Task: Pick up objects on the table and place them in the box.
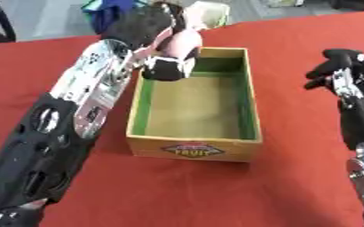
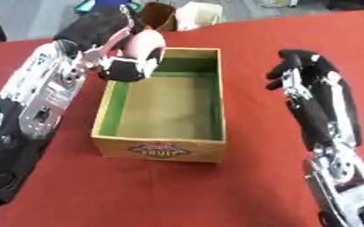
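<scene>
Red cloth covered the counter (image 1: 294, 66), and on it sat a wooden box (image 1: 194, 148) with green inner walls and a fruit label on its near side. Over the box's far left corner the left hand (image 1: 150, 26) had its fingers curled around a pink object (image 1: 176, 53), held above the rim. At the right, well apart from the box, the right hand (image 2: 302, 73) hung with fingers loosely bent, holding nothing.
</scene>
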Tool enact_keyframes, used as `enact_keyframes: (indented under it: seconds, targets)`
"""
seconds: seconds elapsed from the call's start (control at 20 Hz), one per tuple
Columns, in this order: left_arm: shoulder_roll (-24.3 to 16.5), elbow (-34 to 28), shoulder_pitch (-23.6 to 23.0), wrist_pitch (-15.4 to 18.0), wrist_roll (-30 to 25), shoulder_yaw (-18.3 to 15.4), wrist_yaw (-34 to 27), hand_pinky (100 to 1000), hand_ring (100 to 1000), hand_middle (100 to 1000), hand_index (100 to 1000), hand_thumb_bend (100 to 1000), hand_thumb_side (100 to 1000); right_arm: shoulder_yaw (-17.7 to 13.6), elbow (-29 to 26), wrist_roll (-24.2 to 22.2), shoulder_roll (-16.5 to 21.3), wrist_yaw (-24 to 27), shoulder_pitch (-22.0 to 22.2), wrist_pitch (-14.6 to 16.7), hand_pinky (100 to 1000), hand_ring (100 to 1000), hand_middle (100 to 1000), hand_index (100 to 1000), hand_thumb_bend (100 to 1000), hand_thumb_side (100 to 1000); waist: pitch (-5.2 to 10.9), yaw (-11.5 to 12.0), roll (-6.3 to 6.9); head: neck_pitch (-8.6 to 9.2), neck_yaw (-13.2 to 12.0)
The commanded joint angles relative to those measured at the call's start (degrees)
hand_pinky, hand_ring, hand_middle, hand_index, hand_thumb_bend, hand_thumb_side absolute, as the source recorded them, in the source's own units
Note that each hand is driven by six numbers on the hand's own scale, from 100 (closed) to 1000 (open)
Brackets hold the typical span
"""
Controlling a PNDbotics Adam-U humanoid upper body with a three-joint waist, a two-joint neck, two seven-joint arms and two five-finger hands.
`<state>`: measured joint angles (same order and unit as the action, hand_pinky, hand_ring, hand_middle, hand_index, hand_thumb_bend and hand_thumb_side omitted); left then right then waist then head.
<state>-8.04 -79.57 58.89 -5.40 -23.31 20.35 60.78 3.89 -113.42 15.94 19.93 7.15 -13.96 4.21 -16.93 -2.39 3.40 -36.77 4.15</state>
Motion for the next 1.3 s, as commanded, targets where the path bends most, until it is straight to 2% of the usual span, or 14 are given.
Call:
enact_keyframes:
  seconds: [0.05,0.2,0.3,0.35,0.45,0.55,0.65,0.75,0.8,0.95,1.0,1.05,1.3]
  targets:
    - [0.5,2.2,0.8,1.0,-0.5,0.4,0.2,196,441,460,464,100,429,-0.3,-1.2,0.2,0.4,0.2,-0.5,-0.1,498,556,496,685,100,489,1.25,-0.2,-0.22,-0.51,-0.3]
    - [1.1,4.8,0.7,3.2,-0.9,0.6,-0.3,229,467,483,491,100,410,-0.2,-1.2,0.2,0.3,0.1,-0.5,-0.2,498,555,496,685,100,488,1.14,-0.4,-0.24,-0.53,-0.6]
    - [1.4,6.2,0.8,4.9,-1.4,0.7,-0.5,259,491,503,539,100,406,-0.2,-1.2,0.2,0.2,0.1,-0.4,-0.2,498,555,495,685,100,488,1.08,-0.5,-0.25,-0.47,-0.7]
    - [1.5,6.8,0.9,5.7,-1.8,0.7,-0.4,278,510,523,580,100,412,-0.2,-1.2,0.2,0.2,0.1,-0.4,-0.2,498,554,495,685,100,488,1.05,-0.6,-0.25,-0.46,-0.7]
    - [1.6,7.8,1.0,7.2,-2.9,0.8,0.0,324,559,578,722,100,445,-0.2,-1.2,0.2,0.2,0.0,-0.4,-0.3,498,552,495,684,100,487,1.03,-0.6,-0.22,-0.43,-0.8]
    - [1.6,8.5,1.0,8.4,-4.3,0.7,0.9,361,602,624,834,209,497,-0.2,-1.2,0.2,0.1,0.0,-0.4,-0.3,498,552,495,684,100,488,1.03,-0.7,-0.2,-0.45,-0.8]
    - [1.6,8.8,0.9,9.5,-5.6,0.5,1.9,394,640,674,936,440,550,-0.2,-1.2,0.2,0.1,0.0,-0.3,-0.3,498,551,495,684,100,484,1.02,-0.7,-0.2,-0.42,-0.6]
    - [1.6,8.8,0.7,10.2,-6.4,0.4,2.9,422,681,716,975,583,607,-0.1,-1.2,0.2,0.1,-0.1,-0.1,-0.4,498,551,495,684,100,492,0.97,-0.6,-0.21,-0.44,-0.2]
    - [1.5,8.7,0.6,10.3,-6.6,0.3,3.5,448,710,741,995,706,634,-0.1,-1.2,0.2,0.1,-0.2,-0.1,-0.5,498,550,495,684,100,492,0.94,-0.6,-0.21,-0.45,-0.1]
    - [1.3,8.1,0.4,9.7,-5.9,-0.2,5.7,495,757,782,1000,957,731,-0.2,-1.2,0.3,0.1,-0.3,0.0,-0.4,498,550,495,684,100,493,0.85,-0.5,-0.22,-0.37,0.0]
    - [1.3,7.9,0.4,9.2,-5.5,-0.4,6.4,500,762,786,1000,1000,788,-0.2,-1.2,0.3,0.1,-0.3,0.0,-0.4,498,550,495,684,100,493,0.83,-0.5,-0.21,-0.34,-0.1]
    - [1.2,7.6,0.3,8.4,-4.7,-0.7,7.0,498,758,779,1000,1000,825,-0.2,-1.2,0.4,0.1,-0.3,0.0,-0.4,498,549,495,684,100,492,0.83,-0.4,-0.2,-0.32,-0.1]
    - [1.2,5.5,0.2,3.3,1.1,-2.0,8.5,493,743,758,975,1000,914,-0.1,-1.2,0.4,0.0,-0.3,0.0,-0.5,498,549,495,684,100,493,0.96,-0.1,-0.17,-0.15,-0.6]
